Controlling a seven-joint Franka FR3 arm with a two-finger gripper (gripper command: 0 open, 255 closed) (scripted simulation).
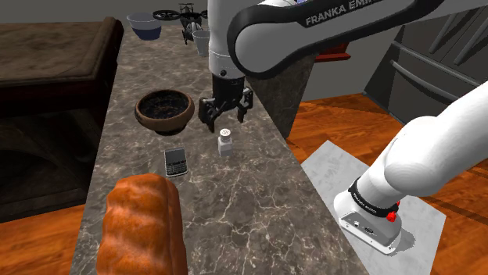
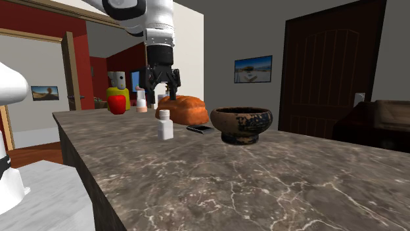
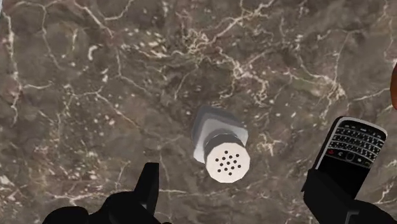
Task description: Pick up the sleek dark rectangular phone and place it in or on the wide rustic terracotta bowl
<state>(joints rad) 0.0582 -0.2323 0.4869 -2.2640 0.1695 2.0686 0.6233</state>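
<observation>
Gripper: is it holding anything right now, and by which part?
Nothing is held. The gripper is open above the counter, fingers apart around nothing; the white shaker stands below it and the phone lies flat on the counter, untouched.

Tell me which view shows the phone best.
The shoulder view: the phone lies whole and unobstructed, screen and keypad visible. The wrist view gives its keypad close up, part hidden. The second exterior view shows a dark sliver beside the bowl.
</observation>
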